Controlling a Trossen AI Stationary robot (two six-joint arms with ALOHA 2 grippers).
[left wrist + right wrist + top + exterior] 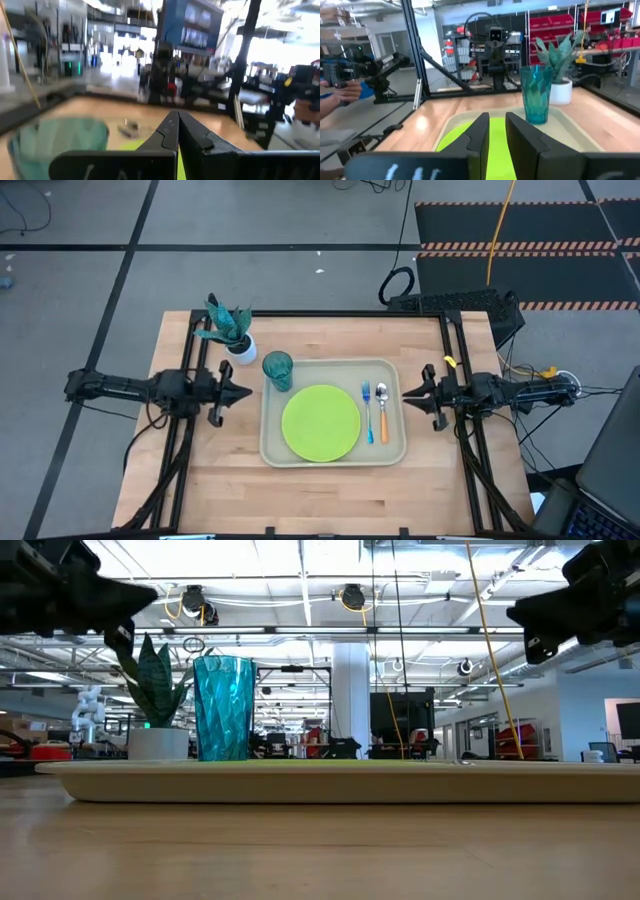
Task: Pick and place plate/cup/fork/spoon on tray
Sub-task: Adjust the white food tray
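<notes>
The beige tray (392, 448) lies in the middle of the table. On it lie the lime-green plate (321, 423), the teal cup (278, 370) standing upright at its far left corner, and the blue-handled fork (367, 415) beside the orange-handled spoon (383, 415) at its right side. My left gripper (247, 392) is shut and empty, above the table left of the tray. My right gripper (406, 393) hovers right of the tray, empty, its fingers a narrow gap apart in the right wrist view (495, 120). In the low view both grippers are well above the tray.
A white pot with a green plant (236, 338) stands on the table just beyond the tray's far left corner, close to the cup. Black frame rails run along the table's left and right sides. A person's hand (342, 92) shows beyond the table's near side.
</notes>
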